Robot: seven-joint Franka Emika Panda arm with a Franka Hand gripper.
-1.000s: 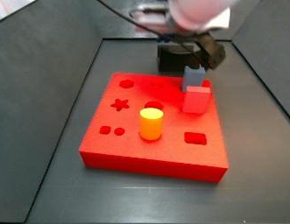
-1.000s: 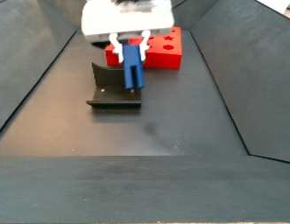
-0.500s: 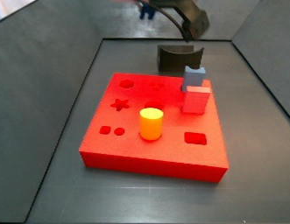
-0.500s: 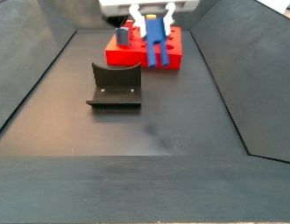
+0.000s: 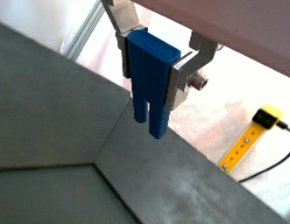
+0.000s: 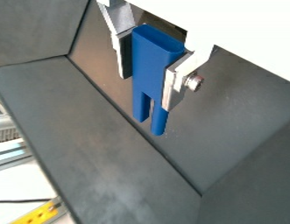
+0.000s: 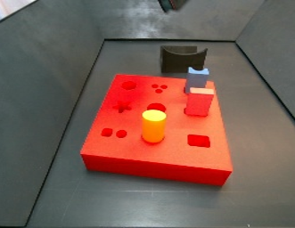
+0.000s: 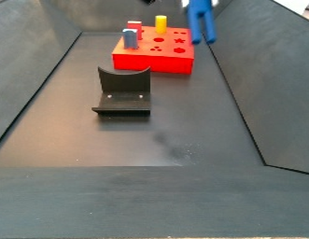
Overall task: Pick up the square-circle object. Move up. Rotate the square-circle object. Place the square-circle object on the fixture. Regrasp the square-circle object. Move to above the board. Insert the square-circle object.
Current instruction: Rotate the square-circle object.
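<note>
My gripper (image 5: 151, 72) is shut on the dark-blue square-circle object (image 5: 148, 83), its two peg legs pointing away from the jaws; both wrist views show it (image 6: 152, 77) between the silver fingers (image 6: 174, 85). In a side view the object (image 8: 201, 22) hangs high in the air beside the red board (image 8: 150, 63), with the gripper cut off by the frame edge. In a side view only a dark tip of the arm (image 7: 174, 4) shows above the board (image 7: 150, 157). The fixture (image 8: 123, 91) (image 7: 181, 59) stands empty on the floor, and also shows behind the board.
A yellow cylinder (image 7: 153, 125), a red block and a light-blue block stand upright on the board. Dark sloping walls enclose the floor on all sides.
The gripper has lifted the square-circle object away from the fixture, risen, and moved sideways, leaving the side views almost entirely.
</note>
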